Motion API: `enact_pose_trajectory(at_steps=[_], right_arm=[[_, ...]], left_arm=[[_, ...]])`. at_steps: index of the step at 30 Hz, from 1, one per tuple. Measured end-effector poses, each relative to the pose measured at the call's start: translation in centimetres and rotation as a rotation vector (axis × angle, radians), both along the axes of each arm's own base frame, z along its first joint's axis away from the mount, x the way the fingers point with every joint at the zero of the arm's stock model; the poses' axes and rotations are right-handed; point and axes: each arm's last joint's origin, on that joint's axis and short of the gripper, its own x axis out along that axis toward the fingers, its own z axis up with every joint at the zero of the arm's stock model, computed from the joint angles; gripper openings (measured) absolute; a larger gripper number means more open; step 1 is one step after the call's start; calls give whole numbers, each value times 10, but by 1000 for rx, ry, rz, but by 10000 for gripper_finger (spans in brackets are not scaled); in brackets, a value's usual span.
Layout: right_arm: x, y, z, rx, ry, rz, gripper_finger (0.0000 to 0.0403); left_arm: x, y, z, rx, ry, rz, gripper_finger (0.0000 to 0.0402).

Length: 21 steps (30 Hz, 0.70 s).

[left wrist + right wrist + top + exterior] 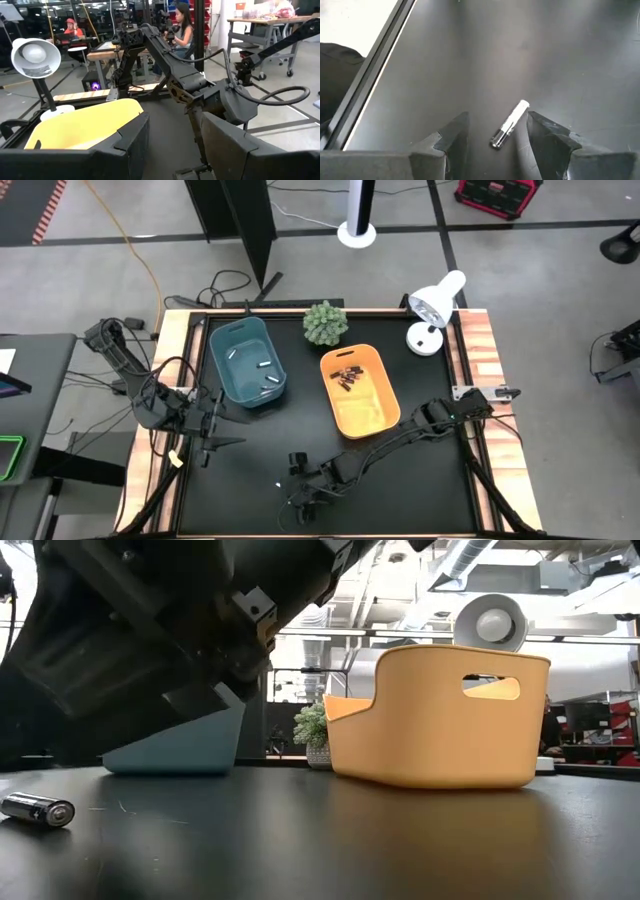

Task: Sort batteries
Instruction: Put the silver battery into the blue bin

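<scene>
The right gripper [492, 145] hangs low over the near middle of the black table [420, 480], its jaws spread wide and empty, with one pale battery [509, 124] lying on the mat between its fingers [452, 135], seemingly just short of either. From the low view that same battery [37, 809] rests on its side at the left, a dark end cap showing. The left gripper [213, 430] waits at the left side of the table, near the teal bin [247, 365], its jaws also open and holding nothing.

The sorting looks nearly finished. Several pale batteries [268, 367] lie in the teal bin, and a cluster of dark batteries [347, 376] sits at the far end of the orange bin [360, 390]. The single pale cell under the right gripper appears to be the last one loose on the table, and it would seem to belong with the pale ones.

The exact count in either bin is too small to tell. In the low view the arm's body blocks much of the left, and the bin walls hide their contents.
</scene>
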Motion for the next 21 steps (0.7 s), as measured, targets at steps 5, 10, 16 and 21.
enact_pose_trajectory(at_steps=[5, 10, 16, 21], right_arm=[[1, 0, -20, -4, 28, -22, 210], [2, 1, -25, -10, 31, -48, 210], [1, -1, -27, -34, 36, -76, 168], [1, -5, -29, -47, 55, -85, 97]], left_arm=[[0, 0, 1, 1, -7, 0, 170], [0, 0, 1, 0, -7, 0, 170], [0, 0, 1, -1, -7, 0, 170], [0, 0, 1, -5, -7, 0, 170]])
